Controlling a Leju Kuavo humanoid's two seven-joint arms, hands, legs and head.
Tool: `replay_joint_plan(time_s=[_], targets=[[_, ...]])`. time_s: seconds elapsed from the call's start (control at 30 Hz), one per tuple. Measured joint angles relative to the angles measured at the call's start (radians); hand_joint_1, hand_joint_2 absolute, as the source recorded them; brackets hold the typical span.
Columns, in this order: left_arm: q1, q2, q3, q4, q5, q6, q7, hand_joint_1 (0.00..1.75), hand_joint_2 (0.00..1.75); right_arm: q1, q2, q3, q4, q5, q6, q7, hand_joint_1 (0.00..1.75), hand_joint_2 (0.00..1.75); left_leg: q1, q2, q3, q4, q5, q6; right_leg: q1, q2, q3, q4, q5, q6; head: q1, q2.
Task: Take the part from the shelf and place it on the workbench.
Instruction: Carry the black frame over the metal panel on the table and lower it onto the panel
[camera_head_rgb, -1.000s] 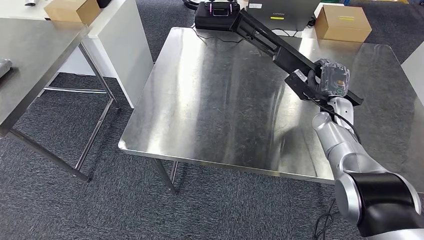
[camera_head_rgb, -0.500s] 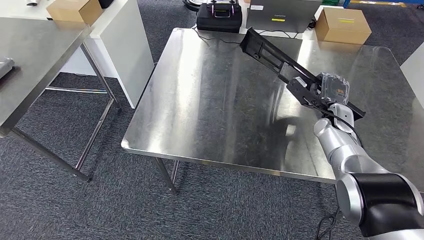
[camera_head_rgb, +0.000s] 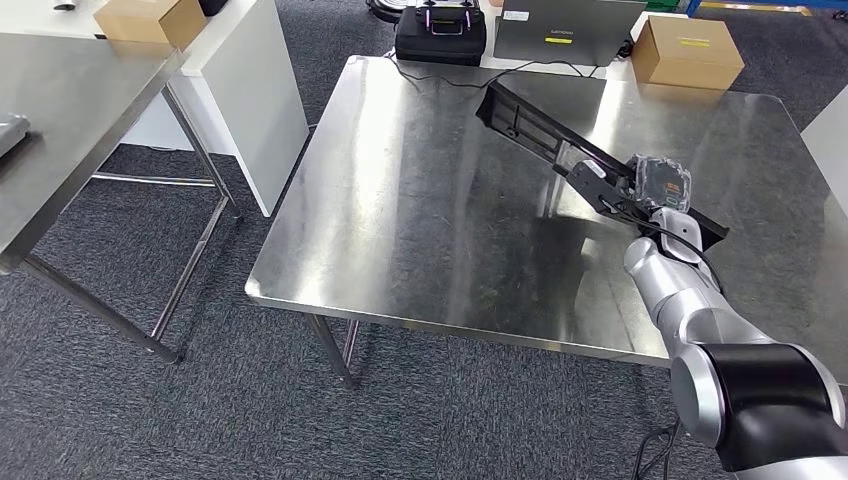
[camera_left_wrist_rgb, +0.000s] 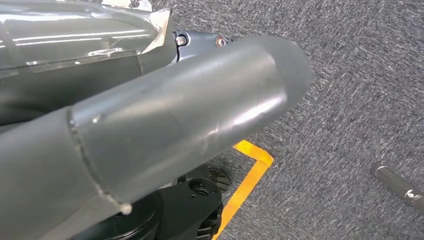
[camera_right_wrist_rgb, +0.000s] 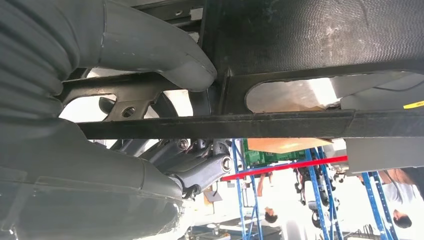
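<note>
- Head view has my right hand (camera_head_rgb: 655, 185) wrapped round the part (camera_head_rgb: 560, 150), a long black bracket-like piece, which I carry slanted above the workbench (camera_head_rgb: 420, 200), its far end pointing toward the black case (camera_head_rgb: 440, 30) at the bench's back edge.
- Gripping near the part's near end lets the long free end swing out over the workbench; I judge the slant suits lowering it flat onto the steel.
- Right wrist view looks across at the part (camera_right_wrist_rgb: 310, 75) from the side: my grey thumb (camera_right_wrist_rgb: 165, 55) presses against its frame, darker fingers (camera_right_wrist_rgb: 200, 170) curl under a crossbar, so this hand (camera_right_wrist_rgb: 150, 115) is clamped on the part.
- Whether the part's far end touches the workbench or hangs just above it, I cannot tell; its reflection muddles the gap.
- A clear wrapping covers my right hand in the head view, blurring how the fingers lie there.
- Left wrist view shows my left hand (camera_left_wrist_rgb: 150, 130) as a thick grey form over carpet; whether its fingers are spread or curled I cannot tell.
- Beyond the workbench's back edge sit a cardboard box (camera_head_rgb: 688, 50) and a grey device (camera_head_rgb: 565, 28), cut off by the frame.
</note>
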Motion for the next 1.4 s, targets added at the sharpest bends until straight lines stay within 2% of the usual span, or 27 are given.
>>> replay_joint_plan(time_s=[0.1,0.37,0.6,0.8,1.0,1.13,1.27,1.4], targets=[[0.000,0.000,0.000,0.000,-0.005,-0.002,-0.006,0.00,1.75,0.001,0.000,0.000,0.000,0.002,0.000,0.000,0.00,0.00,0.000,0.000,0.000,0.000,0.000,0.000,0.000,0.000,0.000,0.000,0.000,0.000,0.000,0.000],[0.000,0.000,0.000,0.000,-0.020,-0.002,-0.015,0.00,1.75,0.008,0.000,-0.001,0.002,0.004,0.024,-0.002,0.00,0.00,0.000,0.000,0.000,0.000,0.000,0.000,0.000,0.000,0.000,0.000,0.000,0.000,0.000,0.000],[0.000,0.000,0.000,0.000,-0.019,0.000,-0.013,0.00,1.75,0.009,0.007,-0.027,0.004,-0.052,0.101,-0.047,0.00,0.00,0.000,0.000,0.000,0.000,0.000,0.000,0.000,0.000,0.000,0.000,0.000,0.000,0.000,0.000],[-0.001,0.000,0.000,0.000,-0.019,0.002,-0.009,0.00,1.75,0.007,0.025,-0.091,0.004,-0.167,0.249,-0.097,0.00,0.00,0.000,0.000,0.000,0.000,0.000,0.000,0.000,0.000,0.000,0.000,0.000,0.000,0.000,0.000],[-0.001,0.004,0.006,0.000,-0.019,0.001,-0.001,0.00,1.75,-0.005,0.049,-0.174,-0.003,-0.326,0.494,-0.115,0.00,0.00,0.000,0.000,0.000,0.000,0.000,0.000,0.000,0.000,0.001,0.000,0.000,0.000,0.000,0.000],[-0.001,0.006,0.013,0.000,-0.019,0.000,0.001,0.00,1.75,-0.018,0.060,-0.206,-0.009,-0.366,0.557,-0.116,0.00,0.00,0.000,0.000,0.000,0.000,0.000,0.000,0.000,0.000,0.000,0.000,0.000,0.000,0.000,0.000],[-0.001,0.008,0.017,0.000,-0.017,0.000,0.001,0.00,1.75,-0.029,0.073,-0.244,-0.010,-0.462,0.686,-0.120,0.00,0.00,0.000,0.000,0.000,0.000,0.000,0.000,0.000,0.000,0.001,0.000,0.000,0.000,0.000,0.000],[-0.001,0.008,0.021,0.000,-0.016,0.000,0.001,0.00,1.75,-0.031,0.084,-0.253,-0.017,-0.506,0.720,-0.115,0.00,0.00,0.000,0.000,0.000,0.000,0.000,0.000,0.000,0.000,0.001,0.000,0.000,0.000,0.000,0.000]])
